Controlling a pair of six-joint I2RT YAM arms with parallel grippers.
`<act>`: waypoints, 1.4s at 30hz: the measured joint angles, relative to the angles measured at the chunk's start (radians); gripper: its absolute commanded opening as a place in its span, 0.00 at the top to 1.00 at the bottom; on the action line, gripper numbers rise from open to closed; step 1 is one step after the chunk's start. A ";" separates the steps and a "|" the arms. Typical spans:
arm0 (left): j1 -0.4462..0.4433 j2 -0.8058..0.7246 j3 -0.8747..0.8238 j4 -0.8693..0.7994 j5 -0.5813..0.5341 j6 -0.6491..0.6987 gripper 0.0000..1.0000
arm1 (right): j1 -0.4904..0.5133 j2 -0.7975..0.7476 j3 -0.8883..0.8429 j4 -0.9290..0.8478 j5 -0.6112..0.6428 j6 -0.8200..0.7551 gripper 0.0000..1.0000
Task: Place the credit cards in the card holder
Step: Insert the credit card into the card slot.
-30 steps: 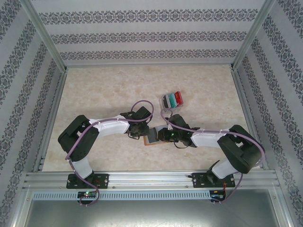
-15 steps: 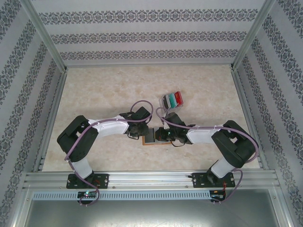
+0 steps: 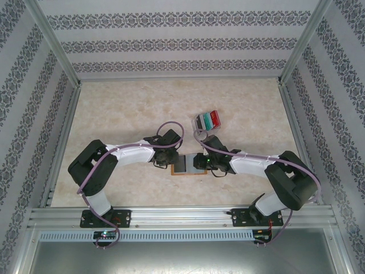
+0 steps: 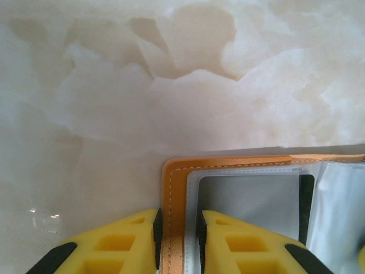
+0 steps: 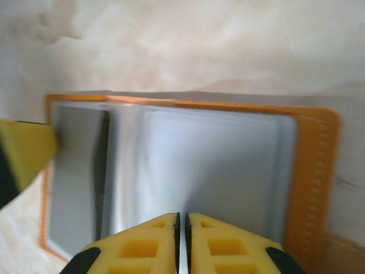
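The card holder (image 3: 183, 165), a squarish orange-tan leather-like folding wallet with grey inner pockets, lay opened flat on the marbled cream tabletop (image 3: 125, 114), between my two arms. The credit cards (image 3: 207, 120), thin plastic rectangles fanned in red, teal-green, black and grey-white, sat on the tabletop beyond it, apart from it and not in any pocket.

My left tool (image 4: 178, 240) stood part open astride the wallet's stitched orange border at one end. My right tool (image 5: 182, 228) was closed almost tip to tip at the opposite side, and a thin grey pocket leaf seemed to run up into the slit between its fingers; I judged it pinched, though the hold was too slight to be sure of.

The risks, as I saw them:
- That leaf was thin and slick, so it could have slid out of the right tool and dropped shut.
- Pulling it too hard could have lifted or dragged the whole wallet, since the border was not gripped on the left.
- Both tools were occupied, so fetching a card meant freeing one and possibly losing the opening.
- My right arm was near the fan and could have scattered it.
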 measured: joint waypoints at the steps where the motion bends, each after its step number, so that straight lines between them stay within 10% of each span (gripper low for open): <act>1: 0.000 0.000 0.000 0.000 0.000 0.000 0.73 | -0.007 0.000 0.000 0.000 0.000 -0.001 0.88; 17: -0.005 -0.069 0.010 -0.035 -0.014 0.023 0.66 | -0.023 -0.138 0.047 -0.113 0.004 -0.053 0.88; 42: -0.005 0.020 0.024 0.020 0.037 0.018 0.76 | 0.047 0.124 0.137 -0.049 -0.047 -0.018 0.96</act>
